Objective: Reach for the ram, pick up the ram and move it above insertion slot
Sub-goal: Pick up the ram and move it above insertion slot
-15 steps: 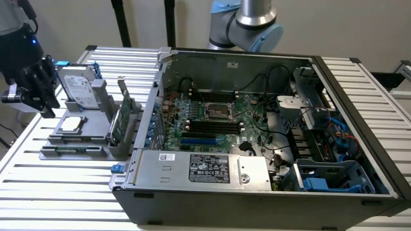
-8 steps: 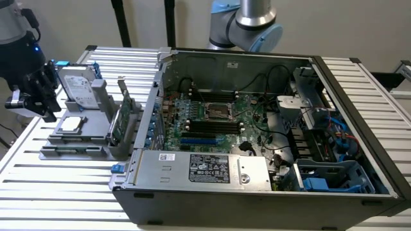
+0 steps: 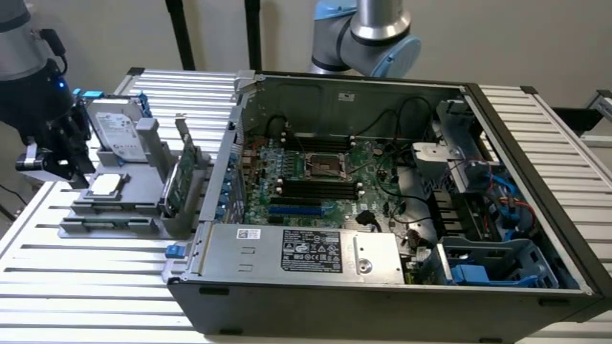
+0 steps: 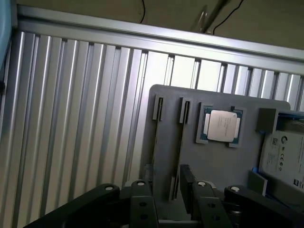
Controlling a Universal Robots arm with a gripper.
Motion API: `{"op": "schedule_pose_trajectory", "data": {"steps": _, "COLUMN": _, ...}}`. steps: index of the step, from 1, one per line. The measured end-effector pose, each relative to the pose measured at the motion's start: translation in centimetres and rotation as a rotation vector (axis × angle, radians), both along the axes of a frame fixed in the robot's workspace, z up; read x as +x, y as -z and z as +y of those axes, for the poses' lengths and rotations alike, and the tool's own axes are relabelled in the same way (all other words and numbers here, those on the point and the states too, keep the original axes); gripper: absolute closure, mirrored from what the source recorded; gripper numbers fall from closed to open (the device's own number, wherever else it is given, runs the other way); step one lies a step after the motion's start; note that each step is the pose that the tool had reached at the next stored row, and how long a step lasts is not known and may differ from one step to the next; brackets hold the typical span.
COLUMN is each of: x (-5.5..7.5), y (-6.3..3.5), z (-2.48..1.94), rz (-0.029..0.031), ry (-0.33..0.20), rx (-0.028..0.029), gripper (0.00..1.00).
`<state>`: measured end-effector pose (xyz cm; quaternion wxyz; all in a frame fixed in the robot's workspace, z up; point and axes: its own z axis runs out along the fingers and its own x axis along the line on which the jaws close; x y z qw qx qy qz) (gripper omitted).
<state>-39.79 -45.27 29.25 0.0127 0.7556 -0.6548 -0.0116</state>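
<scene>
Black end effector [image 4: 166, 190], partly open, astride the ram [image 4: 179, 152] on grey holder [image 4: 223, 166].

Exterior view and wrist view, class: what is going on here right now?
A robot arm's gripper hangs over a grey holder on the exterior view's left, beside an open computer case. The holder carries a processor chip and a hard drive. In the wrist view the fingers stand apart on either side of what looks like the ram, a thin dark strip upright in a slot. Nothing is gripped yet.

Thin ram [image 4: 179, 152] seemingly upright in holder [image 4: 223, 164] slot
</scene>
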Motion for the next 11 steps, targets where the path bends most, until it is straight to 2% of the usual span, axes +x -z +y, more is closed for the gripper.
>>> {"op": "schedule_pose_trajectory", "data": {"steps": 11, "x": 0.0, "y": 2.00, "z": -0.03, "rz": -0.0015, "ry": 0.014, "rx": 0.0000, "gripper": 0.64}}
